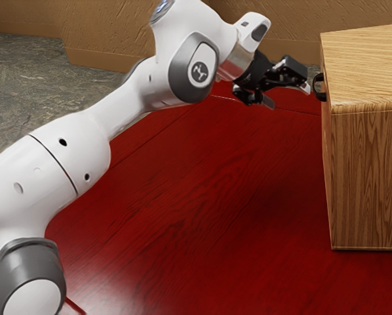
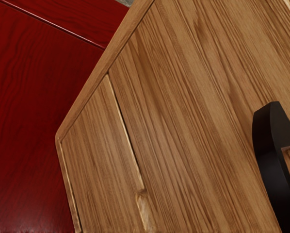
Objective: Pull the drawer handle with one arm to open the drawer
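Observation:
A light wooden cabinet stands on the red floor at the exterior view's right. Its black drawer handle sticks out of the face turned toward the arm, near the top edge. My black gripper hovers just short of that handle, open, with nothing between its fingers. In the wrist view the wooden drawer front looms close and tilted, with the curved black handle on it; the front lies flush with the panel beside it.
The dark red wooden floor spreads under the arm and cabinet. A grey stone patch and a tan wall lie behind the arm at the exterior view's left.

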`<state>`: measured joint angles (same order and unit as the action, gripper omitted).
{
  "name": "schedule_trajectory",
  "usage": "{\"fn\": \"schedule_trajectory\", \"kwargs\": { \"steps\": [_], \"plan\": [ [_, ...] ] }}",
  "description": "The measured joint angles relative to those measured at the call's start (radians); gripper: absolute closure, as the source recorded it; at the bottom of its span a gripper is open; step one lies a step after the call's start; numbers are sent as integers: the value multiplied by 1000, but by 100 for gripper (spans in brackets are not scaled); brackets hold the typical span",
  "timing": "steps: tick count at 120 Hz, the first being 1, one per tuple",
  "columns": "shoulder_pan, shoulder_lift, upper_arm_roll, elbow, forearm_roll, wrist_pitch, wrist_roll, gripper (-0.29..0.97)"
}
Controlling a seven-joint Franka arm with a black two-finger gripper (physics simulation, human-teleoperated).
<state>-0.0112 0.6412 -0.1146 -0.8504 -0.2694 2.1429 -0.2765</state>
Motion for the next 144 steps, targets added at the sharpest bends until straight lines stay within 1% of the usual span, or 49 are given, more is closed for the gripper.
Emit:
{"fn": "schedule_trajectory", "kwargs": {
  "steps": [54,104,144],
  "plan": [
    [-6,7,0,51,1,0,11,0],
    [-16,29,2,48,-2,10,16,0],
    [1,8,24,19,0,9,20,0]
  ]
}}
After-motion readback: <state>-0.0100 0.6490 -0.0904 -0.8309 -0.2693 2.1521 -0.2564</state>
